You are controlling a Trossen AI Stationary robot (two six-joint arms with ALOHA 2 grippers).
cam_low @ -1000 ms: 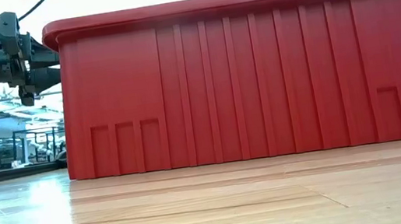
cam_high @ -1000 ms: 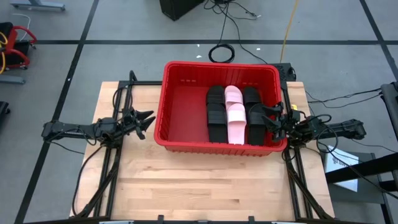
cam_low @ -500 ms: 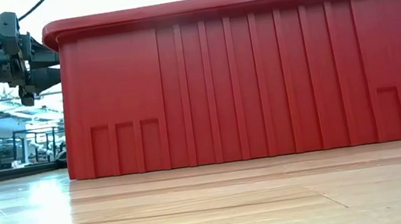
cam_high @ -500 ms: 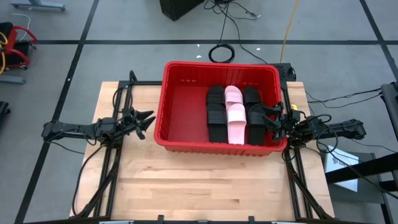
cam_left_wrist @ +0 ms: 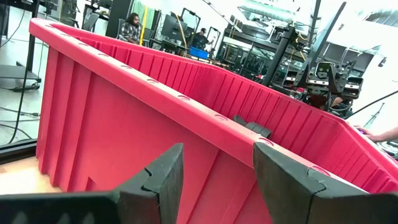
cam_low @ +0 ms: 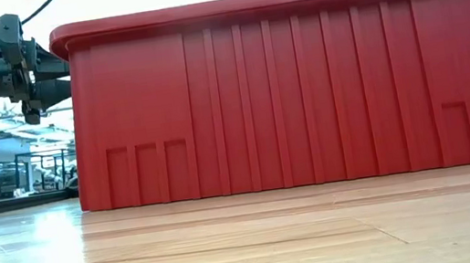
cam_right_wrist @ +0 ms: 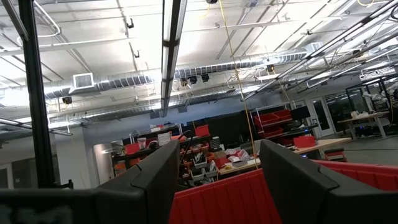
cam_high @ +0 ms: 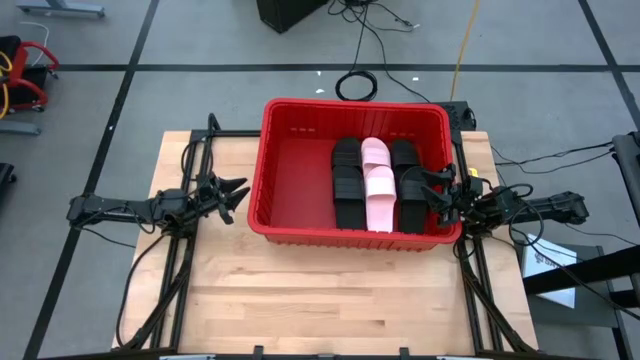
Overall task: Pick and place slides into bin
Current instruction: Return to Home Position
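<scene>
Large red plastic bin [cam_high: 345, 104]: rectangular, ribbed sides, thick rim. Stands upright with its top open. Holds six slides, all packed into the half by the bin's right wall, in three rows side by side, running from the bin's far wall toward its near wall. Row of black slides [cam_high: 348, 186] nearest the bin's middle; pale pink slides [cam_high: 377, 186] next; second black row [cam_high: 409, 188] against the right wall. Two per row, one behind the other.

The bin [cam_high: 350, 103] is set upper-centre on the table [cam_high: 330, 300], with slides [cam_high: 377, 190] packed side by side in its right half. The left gripper [cam_high: 240, 197] is parked just left of the bin, the right gripper [cam_high: 422, 186] over its right rim.
</scene>
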